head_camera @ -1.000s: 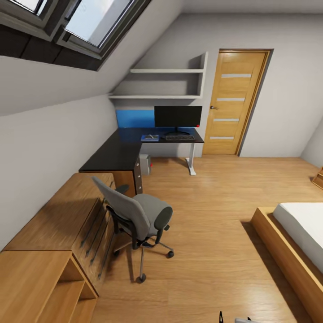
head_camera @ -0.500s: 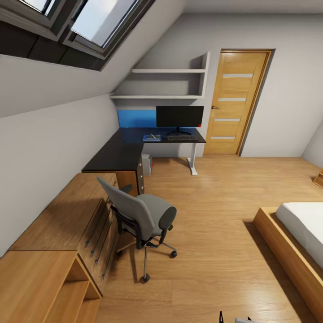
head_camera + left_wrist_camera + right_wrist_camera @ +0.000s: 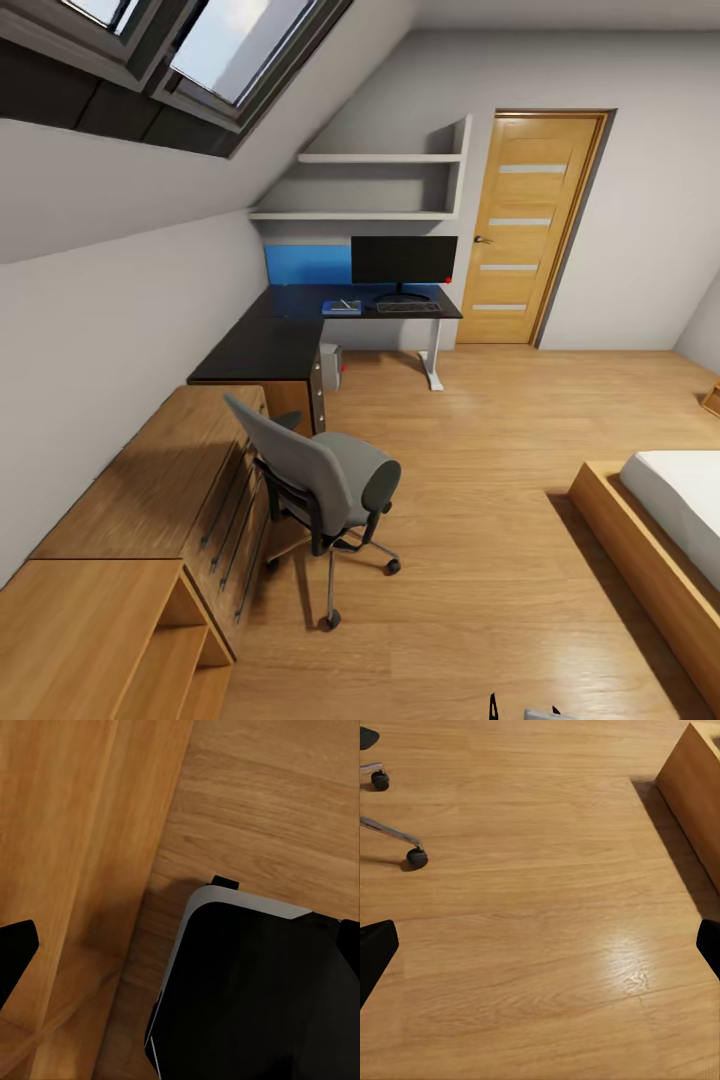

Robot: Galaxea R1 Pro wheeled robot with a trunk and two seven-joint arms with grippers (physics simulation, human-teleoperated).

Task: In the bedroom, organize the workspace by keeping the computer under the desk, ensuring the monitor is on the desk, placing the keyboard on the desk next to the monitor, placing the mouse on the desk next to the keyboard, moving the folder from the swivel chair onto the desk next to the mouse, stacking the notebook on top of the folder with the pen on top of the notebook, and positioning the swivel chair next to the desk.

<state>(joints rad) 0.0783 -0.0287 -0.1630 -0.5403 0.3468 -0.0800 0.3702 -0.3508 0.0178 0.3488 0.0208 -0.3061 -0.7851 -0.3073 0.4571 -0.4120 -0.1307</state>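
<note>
Desk (image 3: 270,345) sits in the far corner under the sloped ceiling, black and L-shaped, and most of the task stuff is already on its far wing. Monitor (image 3: 403,260) stands upright there in front of a blue wall panel (image 3: 305,263), with the keyboard (image 3: 407,307) lying just in front of its base. Blue folder (image 3: 341,307) is flat on the desk beside the keyboard, with something small and pale on top, too tiny to tell what. Computer (image 3: 327,361) is on the floor under the desk, near the drawers. Mouse is too small to pick out.

Swivel chair (image 3: 320,480) is well apart from the desk, out on the wood floor (image 3: 480,520) right beside the long wooden drawer unit (image 3: 160,490). Its castors and chrome legs (image 3: 394,832) show up in the right wrist view.

Both grippers hang over the floor with fingers spread wide, nothing between them: left fingertip (image 3: 15,952), right fingertip (image 3: 375,949). A door (image 3: 525,225), wall shelves (image 3: 375,185) and a bed (image 3: 670,520) round out the room.
</note>
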